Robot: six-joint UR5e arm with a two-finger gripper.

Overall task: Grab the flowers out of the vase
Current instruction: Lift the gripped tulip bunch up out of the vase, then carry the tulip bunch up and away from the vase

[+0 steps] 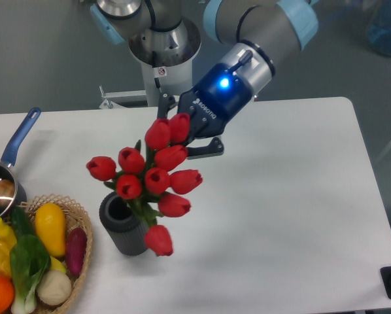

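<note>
My jaws clenched on top of tulip bunch (153, 183), stems just clear of ribbed vase (123, 224); risk: off-centre grip, bunch sags/slips, clips vase & tips it.

A lab: pedestal-mounted robot arm (261, 26) over white table (293, 196).

White lettering reading "ROBOTIQ" is showing on the dark blue body of the gripper (182, 134). A small square sticker on the robot base (161, 52) is staying too small to read.
</note>
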